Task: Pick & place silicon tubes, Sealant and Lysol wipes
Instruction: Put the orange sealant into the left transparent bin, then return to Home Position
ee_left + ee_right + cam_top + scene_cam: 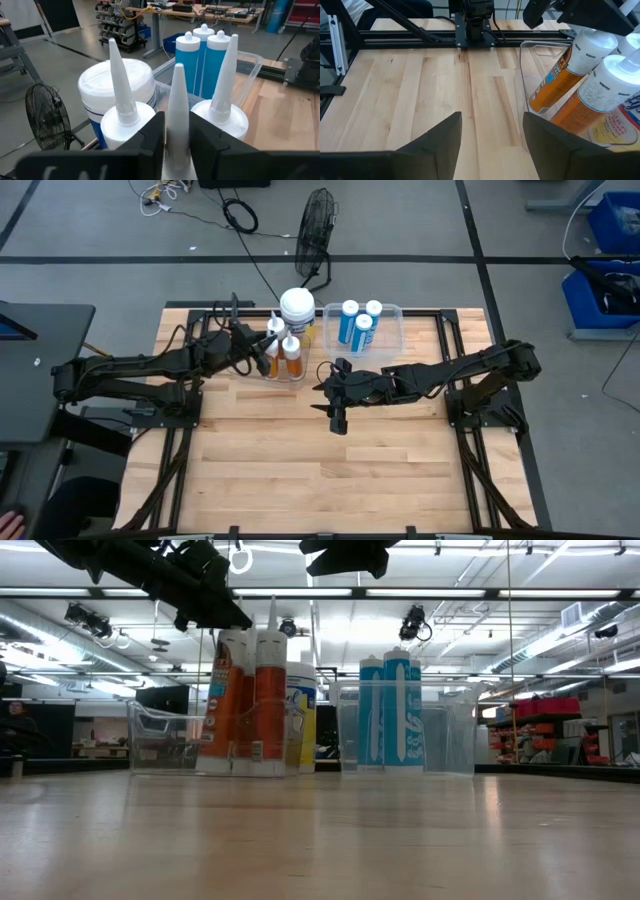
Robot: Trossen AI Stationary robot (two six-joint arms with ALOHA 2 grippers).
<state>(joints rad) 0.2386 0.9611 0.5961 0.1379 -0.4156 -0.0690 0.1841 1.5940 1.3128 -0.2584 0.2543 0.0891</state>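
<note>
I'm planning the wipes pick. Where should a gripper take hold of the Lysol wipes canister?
Probably from above, across the wide white lid of the Lysol wipes: it stands upright, with orange tubes crowding one side and the clear bin's wall around its body.

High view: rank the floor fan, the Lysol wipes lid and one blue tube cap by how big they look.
1. Floor fan, seen edge-on, clearly the largest.
2. Lysol wipes lid, a wide white disc.
3. Blue tube cap, the smallest.
The fan stands on the floor, farther from the camera, so its true size is understated.
</note>
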